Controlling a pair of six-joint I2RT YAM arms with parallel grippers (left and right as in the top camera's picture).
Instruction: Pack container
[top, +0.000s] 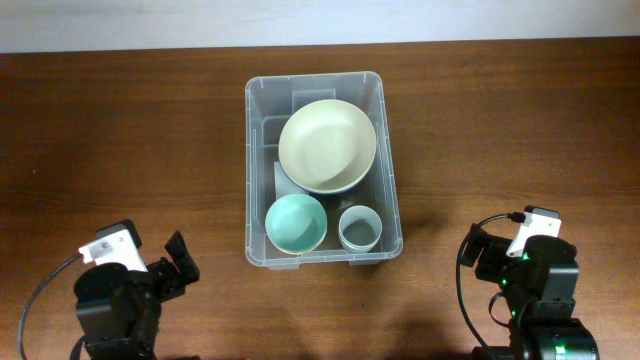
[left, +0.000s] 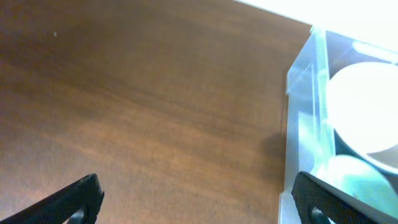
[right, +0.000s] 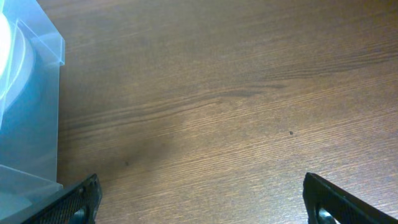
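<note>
The clear plastic container (top: 254, 150) stands at the table's middle. Inside it lie a large cream bowl (top: 327, 145), a small teal bowl (top: 295, 222) and a pale grey-green cup (top: 359, 227). My left gripper (top: 178, 262) is open and empty at the front left, apart from the container. Its wrist view shows the open jaws (left: 199, 202) over bare wood with the container's corner (left: 301, 74) at the right. My right gripper (top: 478, 252) is open and empty at the front right. Its wrist view shows the jaws (right: 202, 199) over wood and the container's wall (right: 31, 106) at the left.
The brown wooden table (top: 120, 130) runs to a white wall at the back edge. Black cables trail from both arms near the front edge.
</note>
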